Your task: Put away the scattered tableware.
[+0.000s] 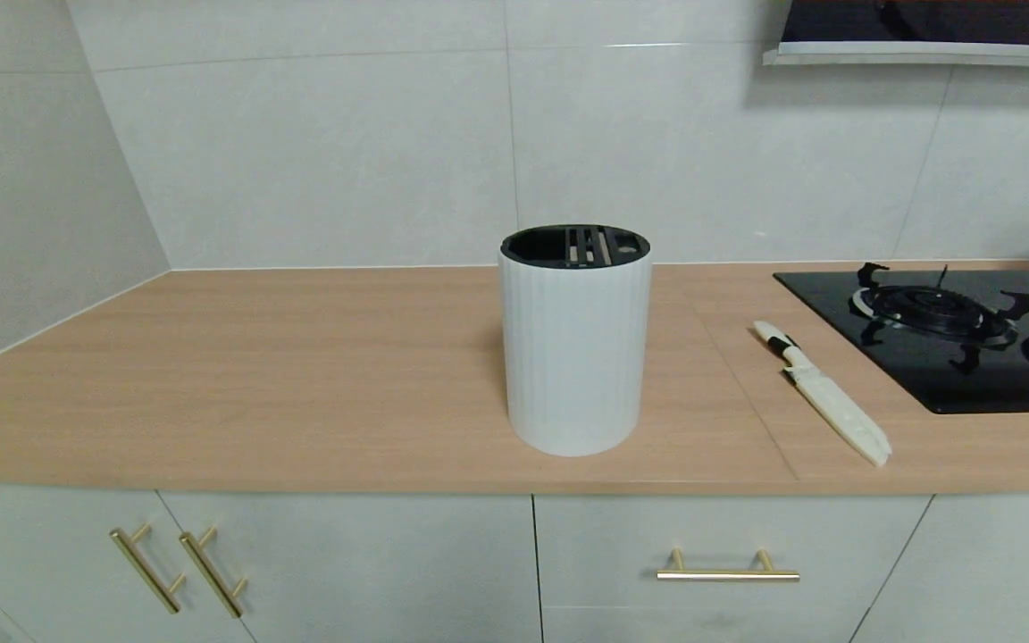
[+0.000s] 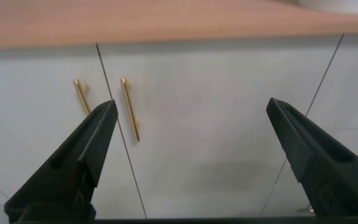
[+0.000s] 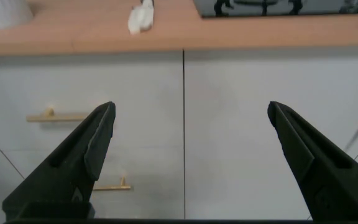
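Knife (image 1: 823, 393) flat on table (image 1: 300, 384), right of centre in head view, between ribbed white holder (image 1: 575, 357) and hob (image 1: 943, 339). Handle toward wall, tip toward front edge. Likely light, stiff, smooth, low-lying: pinch handle by black band, avoid blade. Left claw (image 2: 191, 106) and right claw (image 3: 190, 107) both spread wide, empty, facing cabinet doors (image 2: 216, 137) below table.

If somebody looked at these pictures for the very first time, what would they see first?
Probably the tall white ribbed holder with a black slotted top, standing in the middle of the wooden counter. Next comes the white knife, lying flat to the holder's right, between it and the black gas stove.
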